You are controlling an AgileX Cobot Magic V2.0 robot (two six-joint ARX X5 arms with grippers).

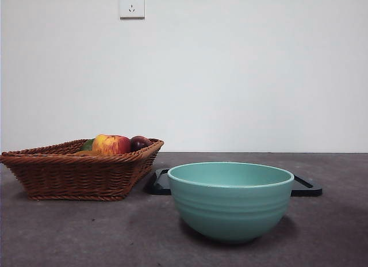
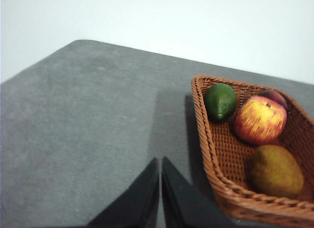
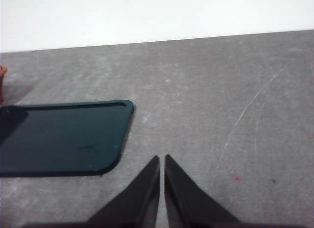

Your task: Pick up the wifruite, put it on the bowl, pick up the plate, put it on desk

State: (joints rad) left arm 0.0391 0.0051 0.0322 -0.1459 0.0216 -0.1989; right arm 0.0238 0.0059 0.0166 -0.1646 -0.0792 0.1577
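Note:
The wifruite (image 2: pixel 275 171), a dull brown oval fruit, lies in a wicker basket (image 2: pixel 216 154) in the left wrist view. My left gripper (image 2: pixel 160 161) is shut and empty, above the desk (image 2: pixel 73 120) just beside the basket's rim. The teal bowl (image 1: pixel 231 201) stands at the front centre of the desk (image 1: pixel 69 232). A flat dark plate (image 1: pixel 306 186) lies behind it. My right gripper (image 3: pixel 162 159) is shut and empty, over bare desk near a corner of the plate (image 3: pixel 59 137). Neither gripper shows in the front view.
The basket (image 1: pixel 75 172) stands left of the bowl and also holds a red-yellow apple (image 2: pixel 260 119), a green fruit (image 2: pixel 220 101) and a dark purple fruit (image 2: pixel 274 96). A white wall with a socket (image 1: pixel 131 4) backs the desk.

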